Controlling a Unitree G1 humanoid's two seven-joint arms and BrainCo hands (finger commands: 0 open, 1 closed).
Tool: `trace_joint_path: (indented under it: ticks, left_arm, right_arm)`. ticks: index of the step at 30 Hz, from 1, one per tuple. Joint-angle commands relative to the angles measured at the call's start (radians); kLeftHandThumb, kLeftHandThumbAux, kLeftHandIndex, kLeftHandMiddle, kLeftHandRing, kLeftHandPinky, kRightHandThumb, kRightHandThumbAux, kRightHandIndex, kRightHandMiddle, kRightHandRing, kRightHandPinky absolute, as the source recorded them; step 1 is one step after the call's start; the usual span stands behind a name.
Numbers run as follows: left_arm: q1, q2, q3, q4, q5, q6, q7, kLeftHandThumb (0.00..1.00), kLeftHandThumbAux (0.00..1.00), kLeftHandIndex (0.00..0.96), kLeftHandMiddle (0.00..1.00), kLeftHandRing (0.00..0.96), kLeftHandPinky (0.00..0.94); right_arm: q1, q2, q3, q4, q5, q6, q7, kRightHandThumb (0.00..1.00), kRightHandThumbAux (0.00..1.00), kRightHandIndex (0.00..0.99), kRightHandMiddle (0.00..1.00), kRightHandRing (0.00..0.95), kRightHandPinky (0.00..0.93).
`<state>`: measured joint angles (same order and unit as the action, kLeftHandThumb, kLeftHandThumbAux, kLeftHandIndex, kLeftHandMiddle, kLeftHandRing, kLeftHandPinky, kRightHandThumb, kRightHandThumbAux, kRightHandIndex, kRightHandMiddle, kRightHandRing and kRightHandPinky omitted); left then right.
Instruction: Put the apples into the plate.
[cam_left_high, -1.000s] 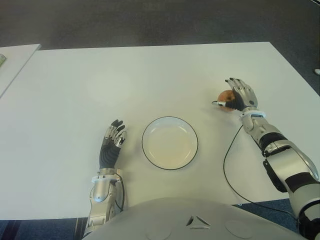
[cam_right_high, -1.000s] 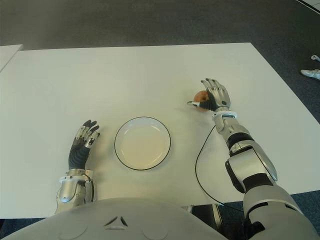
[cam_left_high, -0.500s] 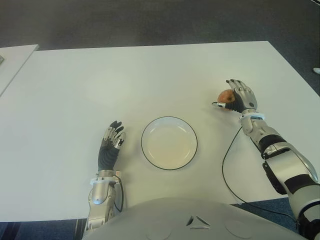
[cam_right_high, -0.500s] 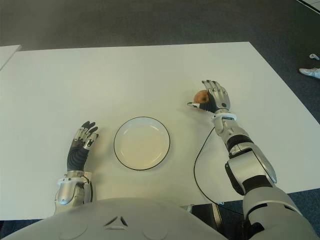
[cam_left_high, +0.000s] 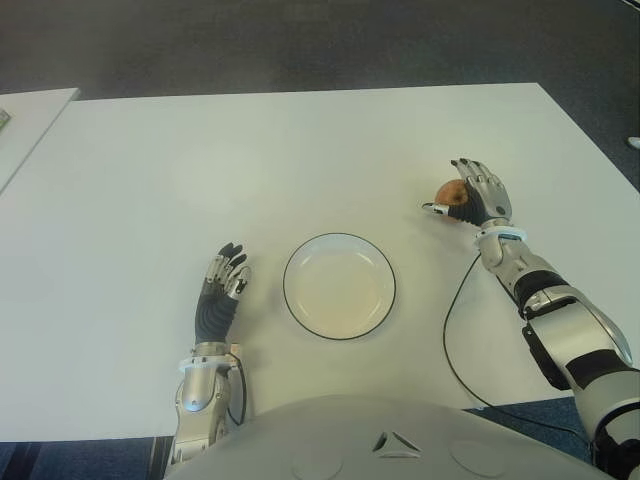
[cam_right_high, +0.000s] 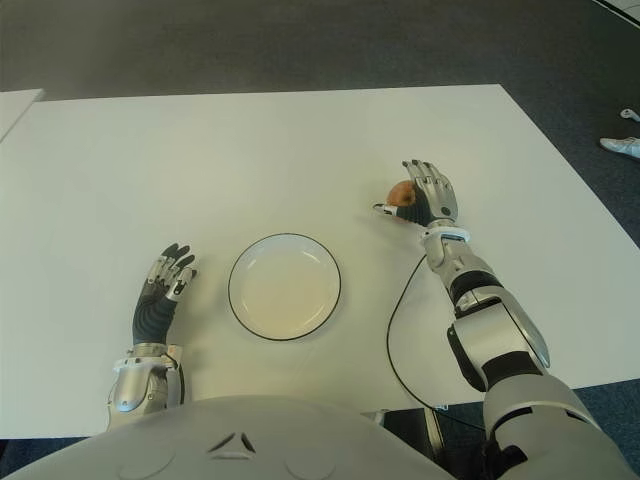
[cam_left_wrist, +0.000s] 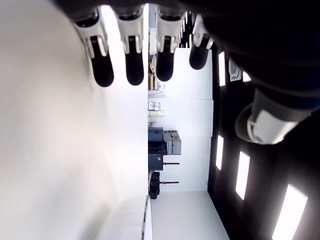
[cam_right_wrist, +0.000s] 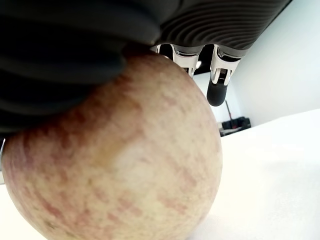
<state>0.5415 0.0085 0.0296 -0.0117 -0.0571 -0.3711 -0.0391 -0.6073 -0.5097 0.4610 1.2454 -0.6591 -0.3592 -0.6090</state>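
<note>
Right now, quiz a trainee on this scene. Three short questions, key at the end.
1. True or false: the plate has an apple in it.
2. Which hand is on the apple: A) the left hand, B) the right hand, C) neither?
3. Fill in: seen from the head, the plate lies between the two hands, and the apple lies to the plate's ____ side.

Key
1. False. The plate holds nothing; the apple is on the table, apart from the plate.
2. B. The right wrist view shows the palm against the apple and the fingers over it. The left hand is open beside the plate, on its left.
3. Right.
</note>
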Motion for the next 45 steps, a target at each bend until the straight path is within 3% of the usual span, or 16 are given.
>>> trace_joint_path:
  ticks: [1, 7, 11, 14, 16, 19, 22, 26, 32, 45]
  left_arm:
    - [0.019, 0.005, 0.004, -0.005, 0.014, 0.028, 0.003, 0.068, 0.53, 0.115, 0.144, 0.156, 0.182]
    - [0.026, 0.005, 0.005, -0.019, 0.004, 0.038, -0.003, 0.068, 0.536, 0.117, 0.141, 0.156, 0.186]
    - [0.028, 0.006, 0.005, -0.024, 0.001, 0.04, -0.005, 0.07, 0.536, 0.12, 0.143, 0.159, 0.188]
    - [0.031, 0.006, 0.003, -0.032, 0.001, 0.042, -0.006, 0.074, 0.533, 0.119, 0.142, 0.158, 0.183]
    - [0.033, 0.006, 0.002, -0.035, 0.002, 0.044, -0.006, 0.076, 0.533, 0.117, 0.141, 0.157, 0.183]
    - [0.031, 0.005, 0.002, -0.035, 0.004, 0.047, -0.003, 0.078, 0.534, 0.115, 0.139, 0.154, 0.18]
    - [0.032, 0.004, 0.002, -0.037, 0.004, 0.049, -0.003, 0.078, 0.537, 0.115, 0.135, 0.149, 0.17]
    - [0.033, 0.005, 0.002, -0.039, 0.001, 0.049, -0.006, 0.078, 0.538, 0.116, 0.132, 0.144, 0.168]
    - [0.037, 0.001, 0.001, -0.042, -0.002, 0.045, -0.005, 0.081, 0.532, 0.117, 0.132, 0.144, 0.172]
    - [0.04, -0.011, -0.004, -0.045, -0.007, 0.041, -0.001, 0.087, 0.524, 0.121, 0.132, 0.138, 0.159]
  right_arm:
    - [0.076, 0.04, 0.017, 0.028, -0.004, -0.005, 0.049, 0.267, 0.375, 0.035, 0.04, 0.008, 0.0]
    - [0.08, 0.044, 0.011, 0.028, -0.001, -0.017, 0.032, 0.283, 0.381, 0.055, 0.069, 0.039, 0.005]
    - [0.081, 0.046, 0.002, 0.029, 0.007, -0.027, 0.016, 0.314, 0.396, 0.113, 0.129, 0.099, 0.065]
    - [0.081, 0.049, -0.008, 0.029, 0.018, -0.041, -0.004, 0.408, 0.441, 0.298, 0.377, 0.37, 0.365]
    - [0.083, 0.05, -0.013, 0.029, 0.024, -0.052, -0.02, 0.446, 0.469, 0.395, 0.491, 0.485, 0.499]
    - [0.083, 0.054, -0.021, 0.031, 0.03, -0.066, -0.047, 0.495, 0.517, 0.515, 0.608, 0.599, 0.626]
    - [0.082, 0.058, -0.027, 0.031, 0.035, -0.077, -0.064, 0.637, 0.643, 0.464, 0.676, 0.663, 0.687]
    - [0.069, 0.071, -0.034, 0.019, 0.039, -0.087, -0.07, 0.695, 0.694, 0.446, 0.747, 0.736, 0.763]
    - [0.066, 0.064, -0.026, 0.015, 0.02, -0.102, -0.092, 0.712, 0.709, 0.441, 0.838, 0.817, 0.835]
    - [0.054, 0.049, -0.015, 0.009, 0.01, -0.118, -0.097, 0.716, 0.713, 0.438, 0.919, 0.878, 0.872]
